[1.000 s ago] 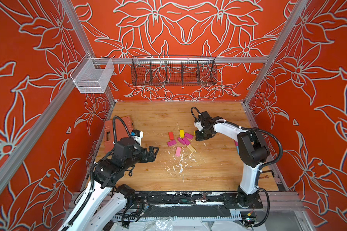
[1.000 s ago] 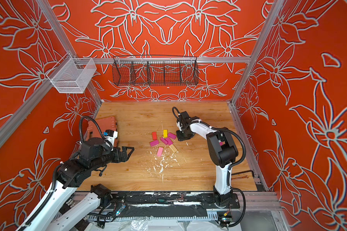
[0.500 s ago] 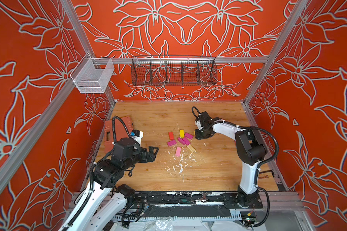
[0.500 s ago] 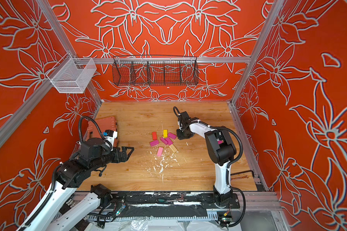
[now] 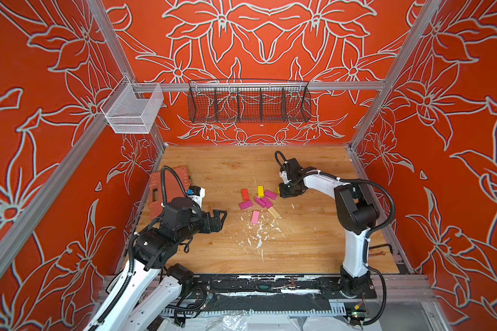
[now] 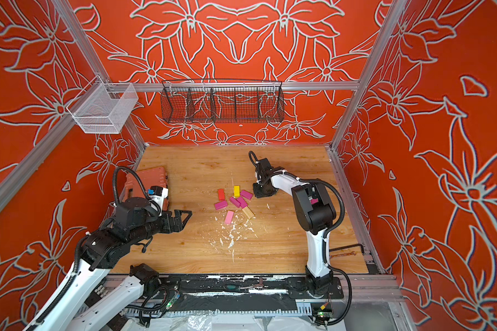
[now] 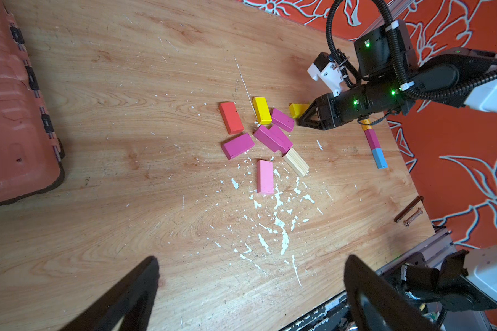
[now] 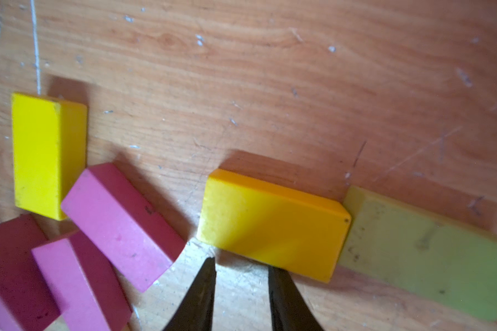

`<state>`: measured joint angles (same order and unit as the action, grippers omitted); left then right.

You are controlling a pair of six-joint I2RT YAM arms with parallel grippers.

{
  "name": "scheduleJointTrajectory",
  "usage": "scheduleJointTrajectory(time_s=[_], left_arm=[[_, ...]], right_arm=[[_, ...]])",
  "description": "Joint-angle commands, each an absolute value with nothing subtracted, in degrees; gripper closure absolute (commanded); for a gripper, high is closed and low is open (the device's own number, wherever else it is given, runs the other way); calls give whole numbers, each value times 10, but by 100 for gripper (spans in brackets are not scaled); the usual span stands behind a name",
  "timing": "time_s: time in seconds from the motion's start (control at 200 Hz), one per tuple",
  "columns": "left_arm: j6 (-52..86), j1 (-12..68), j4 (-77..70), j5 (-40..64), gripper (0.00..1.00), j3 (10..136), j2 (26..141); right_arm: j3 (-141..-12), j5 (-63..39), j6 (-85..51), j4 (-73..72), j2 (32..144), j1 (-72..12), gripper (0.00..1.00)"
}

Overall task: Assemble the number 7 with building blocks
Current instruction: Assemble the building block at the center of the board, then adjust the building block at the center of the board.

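Loose building blocks lie mid-table in both top views: red (image 5: 244, 194), yellow (image 5: 260, 191), several magenta (image 5: 245, 204), light pink (image 5: 255, 216) and bare wood (image 5: 273, 212). My right gripper (image 8: 241, 263) is low on the table just right of the pile, its jaws narrowly open with bare wood between them. Its fingertips (image 8: 273, 269) touch the long side of an orange-yellow block (image 8: 273, 226) that lies end to end with a green block (image 8: 425, 252). Behind that arm an orange, magenta and blue row (image 7: 373, 140) runs as a stem. My left gripper (image 7: 251, 259) hovers wide open, empty, left of the pile.
A red-brown tool case (image 5: 170, 189) lies at the table's left edge behind my left arm. White chips (image 5: 256, 235) litter the wood in front of the pile. A brown pin and a screw (image 7: 408, 209) lie near the right edge. Wire baskets (image 5: 248, 101) hang on the back wall.
My right gripper has slid a little towards the back wall, staying low on the table. The left arm has not moved.
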<state>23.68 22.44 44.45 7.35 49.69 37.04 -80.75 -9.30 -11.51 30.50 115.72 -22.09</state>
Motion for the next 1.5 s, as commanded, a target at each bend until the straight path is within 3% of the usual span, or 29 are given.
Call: scheduleJointTrajectory(time_s=[0.0,1.021,1.236,1.496], left_arm=[[242,221,439,68,2,491,372],[242,221,440,66,2,490,369],[243,221,439,66,2,490,370],[243,221,438,68,2,490,370]], right_arm=[[-823,-89,-119,307,1167,-216,66],[-839,-117,-124,300,1176,-214,66],[-811,-152,-101,285,1135,-222,66],[-816,-156,-71,297,1136,-249,62]])
